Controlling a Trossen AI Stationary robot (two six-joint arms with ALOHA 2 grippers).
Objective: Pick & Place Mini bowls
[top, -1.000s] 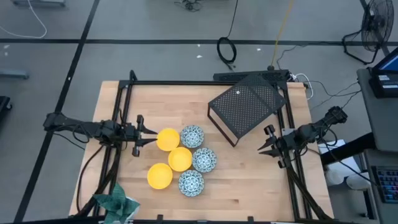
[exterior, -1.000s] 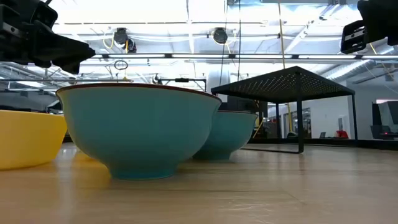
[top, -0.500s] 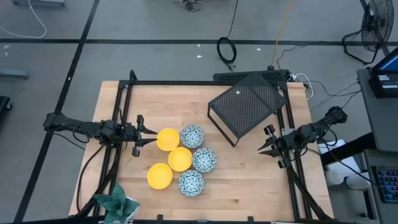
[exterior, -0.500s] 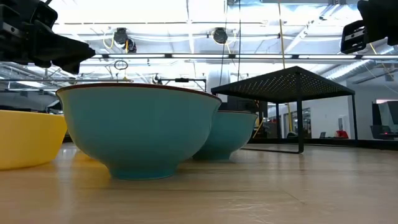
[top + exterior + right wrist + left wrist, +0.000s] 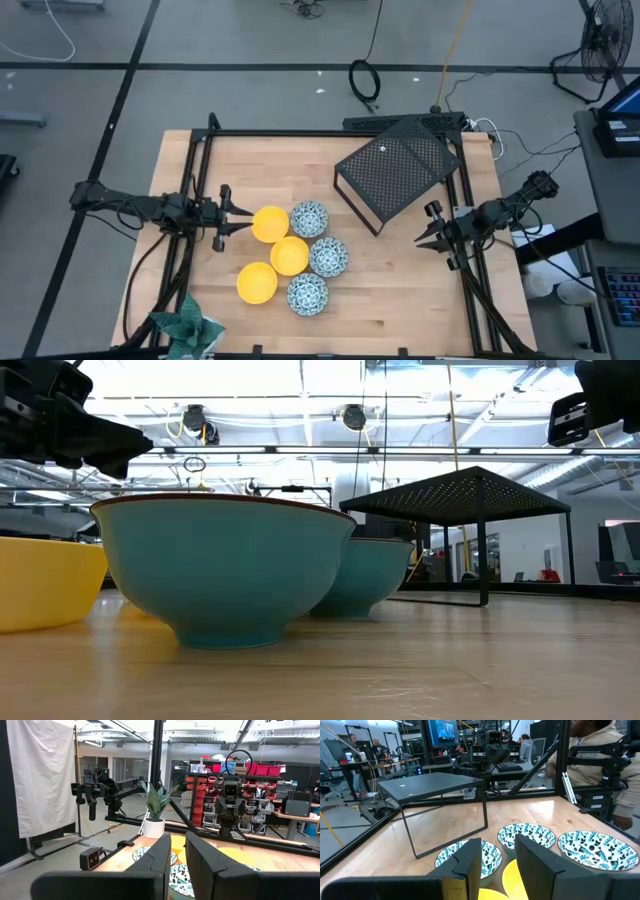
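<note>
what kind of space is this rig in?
Looks like a robotics lab or workshop: a wooden table inside a black frame, another robot arm on a stand nearby, and desks with monitors behind.

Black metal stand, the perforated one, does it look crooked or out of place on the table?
Yes, slightly. In the high view the black perforated stand sits turned at an angle to the table's edges, near the far right corner, apart from the six mini bowls. It stands level on its legs, with no visible damage.
</note>
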